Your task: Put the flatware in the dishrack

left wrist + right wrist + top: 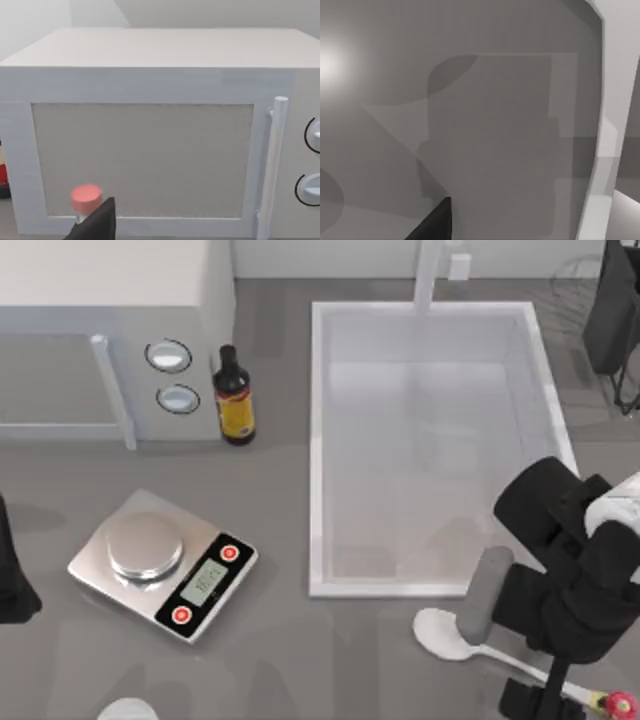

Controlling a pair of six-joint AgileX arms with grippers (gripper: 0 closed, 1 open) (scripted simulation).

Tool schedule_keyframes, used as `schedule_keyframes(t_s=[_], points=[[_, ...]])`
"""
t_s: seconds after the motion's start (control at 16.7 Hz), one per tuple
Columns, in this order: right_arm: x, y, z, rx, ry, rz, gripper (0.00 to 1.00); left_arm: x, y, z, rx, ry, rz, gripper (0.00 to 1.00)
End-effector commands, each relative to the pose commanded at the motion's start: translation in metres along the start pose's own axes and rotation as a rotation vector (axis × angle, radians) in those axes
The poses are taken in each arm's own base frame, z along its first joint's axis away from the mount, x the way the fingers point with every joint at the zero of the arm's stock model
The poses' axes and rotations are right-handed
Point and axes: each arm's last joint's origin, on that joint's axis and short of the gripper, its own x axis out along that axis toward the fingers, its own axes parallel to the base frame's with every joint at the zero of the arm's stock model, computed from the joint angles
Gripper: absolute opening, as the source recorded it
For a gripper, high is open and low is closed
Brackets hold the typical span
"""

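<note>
Right gripper (560, 680) over spoon (470, 640) handle

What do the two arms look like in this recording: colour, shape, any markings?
The right arm is bulky matte black in blocky segments, with a white section at the top view's right edge and a grey cylindrical piece toward the spoon. The left arm is a black mass at the left edge. No markings or cables are discernible.

We get the top view straight down over the table (290, 650), taking in microwave (110, 300), scale (160, 565) and sink (430, 450). Our left wrist view faces the microwave (150, 150) door head-on, close up; that appliance is what it shares with the top view. Our right wrist view sits very near grey tabletop (420, 100) by the sink's white rim (600, 145).
</note>
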Motion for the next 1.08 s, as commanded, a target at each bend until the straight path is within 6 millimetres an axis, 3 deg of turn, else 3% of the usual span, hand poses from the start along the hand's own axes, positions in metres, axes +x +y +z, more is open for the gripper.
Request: schedule_keyframes(t_s=[0.18, 0.24, 0.48, 0.72, 1.08], points=[[0.0, 0.0, 0.0, 0.0, 0.0, 0.0, 0.0, 0.0, 0.0, 0.0, 0.0, 0.0, 0.0, 1.0], [-0.022, 0.0, 0.001, 0.007, -0.035, 0.003, 0.0, 0.0, 0.0, 0.0, 0.0, 0.0, 0.0, 1.0], [-0.038, -0.004, 0.01, -0.001, -0.042, 0.0, 0.0, 0.0, 0.0, 0.0, 0.0, 0.0, 0.0, 1.0], [-0.093, -0.012, 0.023, -0.003, -0.04, 0.001, 0.0, 0.0, 0.0, 0.0, 0.0, 0.0, 0.0, 1.0], [-0.191, -0.005, 0.011, -0.002, -0.009, 0.019, 0.0, 0.0, 0.0, 0.0, 0.0, 0.0, 0.0, 1.0]])
